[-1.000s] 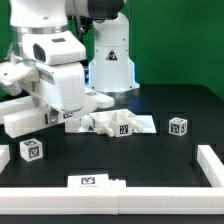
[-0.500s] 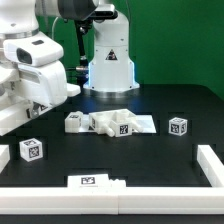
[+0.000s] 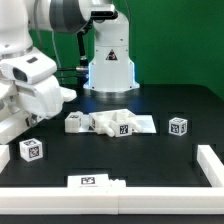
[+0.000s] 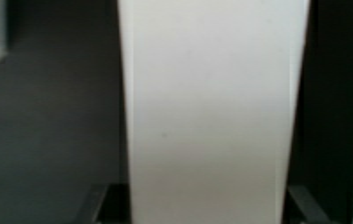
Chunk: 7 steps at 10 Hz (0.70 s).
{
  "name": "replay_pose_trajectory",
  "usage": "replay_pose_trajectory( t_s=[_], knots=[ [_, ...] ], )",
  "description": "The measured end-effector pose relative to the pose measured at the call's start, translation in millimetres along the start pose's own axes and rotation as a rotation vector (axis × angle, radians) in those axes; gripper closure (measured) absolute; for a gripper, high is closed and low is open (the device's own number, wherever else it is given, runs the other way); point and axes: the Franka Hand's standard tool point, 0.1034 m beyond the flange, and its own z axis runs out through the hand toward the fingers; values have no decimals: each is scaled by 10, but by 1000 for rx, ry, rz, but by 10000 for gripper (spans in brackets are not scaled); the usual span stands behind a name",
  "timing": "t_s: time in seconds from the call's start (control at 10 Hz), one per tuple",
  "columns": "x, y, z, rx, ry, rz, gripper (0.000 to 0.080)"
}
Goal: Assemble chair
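Observation:
The chair is in loose white tagged pieces. In the wrist view a broad white bar (image 4: 212, 100) fills the gap between my dark fingers (image 4: 105, 206), and my gripper (image 4: 212, 208) is shut on it. In the exterior view my gripper (image 3: 14, 110) is at the far left, above the table, and the held bar (image 3: 7, 124) runs partly out of the picture. A cluster of white pieces (image 3: 116, 122) lies at the table's middle, with a small piece (image 3: 74, 121) beside it. Tagged cubes sit at the front left (image 3: 32, 150) and at the right (image 3: 178, 126).
A low white wall (image 3: 210, 165) borders the table along the front and the exterior view's right. A tagged flat piece (image 3: 90, 181) lies against the front wall. The arm's white base (image 3: 110, 60) stands at the back, against a green backdrop.
The arm has swung toward the exterior view's left with the white bar, which is now partly out of the picture. The pieces on the table have not moved.

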Motion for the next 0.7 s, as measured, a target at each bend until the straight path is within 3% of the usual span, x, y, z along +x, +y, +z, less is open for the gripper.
replay_pose_trajectory(
  t_s=[0.3,0.7],
  knots=[
    [-40,-14,191,4,36,-7,515],
    [-85,-20,184,10,52,-1,515]
  ],
)
